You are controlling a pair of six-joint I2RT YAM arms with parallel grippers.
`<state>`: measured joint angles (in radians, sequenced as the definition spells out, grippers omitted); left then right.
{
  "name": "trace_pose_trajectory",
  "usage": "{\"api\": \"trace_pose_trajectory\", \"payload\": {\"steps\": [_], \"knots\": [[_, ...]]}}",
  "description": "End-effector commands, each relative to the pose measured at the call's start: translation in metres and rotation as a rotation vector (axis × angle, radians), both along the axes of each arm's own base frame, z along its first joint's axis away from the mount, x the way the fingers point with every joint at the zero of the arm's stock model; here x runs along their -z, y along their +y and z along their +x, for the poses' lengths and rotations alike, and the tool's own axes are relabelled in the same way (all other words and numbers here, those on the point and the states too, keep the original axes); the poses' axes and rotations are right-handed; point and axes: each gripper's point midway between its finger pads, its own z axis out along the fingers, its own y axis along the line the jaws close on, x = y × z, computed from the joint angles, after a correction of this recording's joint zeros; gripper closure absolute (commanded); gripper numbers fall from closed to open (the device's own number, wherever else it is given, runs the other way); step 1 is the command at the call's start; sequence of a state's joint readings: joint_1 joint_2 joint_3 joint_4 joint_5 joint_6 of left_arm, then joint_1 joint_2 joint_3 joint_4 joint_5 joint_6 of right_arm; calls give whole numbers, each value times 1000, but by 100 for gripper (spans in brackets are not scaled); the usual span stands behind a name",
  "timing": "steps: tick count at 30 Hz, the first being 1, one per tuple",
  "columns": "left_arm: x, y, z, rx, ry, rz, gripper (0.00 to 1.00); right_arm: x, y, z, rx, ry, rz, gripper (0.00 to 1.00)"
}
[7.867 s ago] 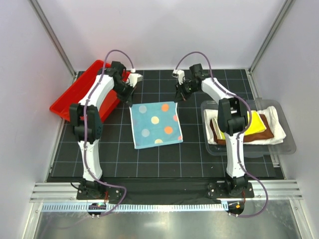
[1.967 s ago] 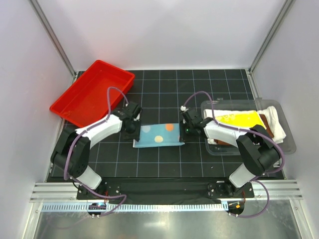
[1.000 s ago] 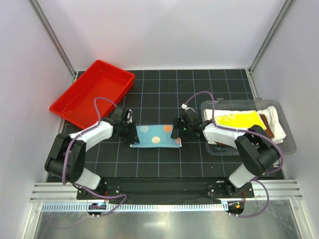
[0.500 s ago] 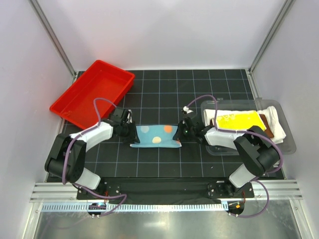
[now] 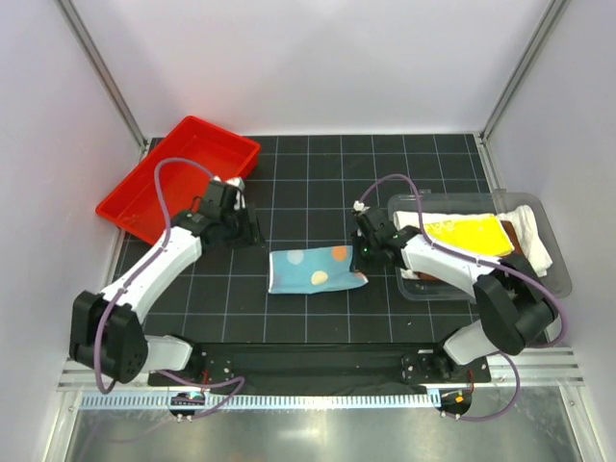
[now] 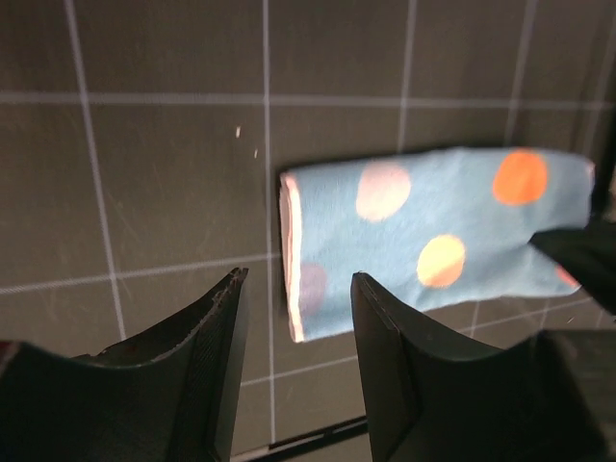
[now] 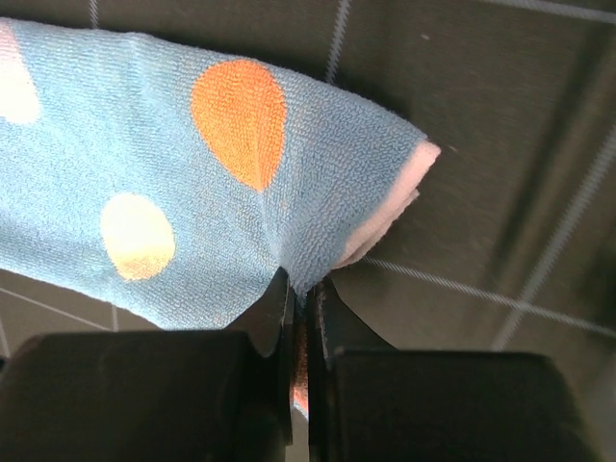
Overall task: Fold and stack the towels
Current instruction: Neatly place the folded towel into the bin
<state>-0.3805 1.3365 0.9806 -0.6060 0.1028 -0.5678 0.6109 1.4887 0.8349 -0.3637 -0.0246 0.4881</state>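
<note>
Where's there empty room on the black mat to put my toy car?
The far mat between the tray and the bin is bare. So is the near strip in front of the blue towel. It is crowded at the towel, where the right hand pinches its edge, and the bin is full.

This place looks like a robot lab. The work spot is a little booth with plain white walls (image 5: 318,67) and metal posts (image 5: 101,67) at the corners. The floor of it is a black mat (image 5: 318,183) with a grid of thin lines. The left robot arm (image 5: 154,268) and the right robot arm (image 5: 445,262) are bolted to a metal rail (image 5: 87,371) at the front, with purple cables (image 5: 395,177) looping off them. Only a few things are set out: a red tray (image 5: 192,144), a clear bin (image 5: 551,284) and a spotted blue towel (image 5: 313,269).
</note>
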Motion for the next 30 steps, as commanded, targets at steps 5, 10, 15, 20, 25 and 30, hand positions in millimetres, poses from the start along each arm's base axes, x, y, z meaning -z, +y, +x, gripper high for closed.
{"api": "trace_pose_trajectory", "payload": {"steps": [5, 10, 15, 20, 25, 30], "knots": [[-25, 10, 0, 14, -91, 9, 50, -51, -48, -9, -25, -14, -234, 99], [-14, 14, -4, 35, -64, 20, 50, -89, -71, -8, -21, -64, -318, 99], [-16, 12, -7, 48, -76, 5, 49, -127, -96, 1, -12, -124, -364, 99], [-16, 9, -6, 55, -73, -9, 49, -162, -135, 9, 24, -176, -399, 99], [-25, 4, 1, 55, -86, -32, 50, -180, -183, 18, 109, -147, -463, 99], [-28, 5, 7, 61, -85, -10, 50, -190, -205, 22, 112, -140, -470, 99]]}}
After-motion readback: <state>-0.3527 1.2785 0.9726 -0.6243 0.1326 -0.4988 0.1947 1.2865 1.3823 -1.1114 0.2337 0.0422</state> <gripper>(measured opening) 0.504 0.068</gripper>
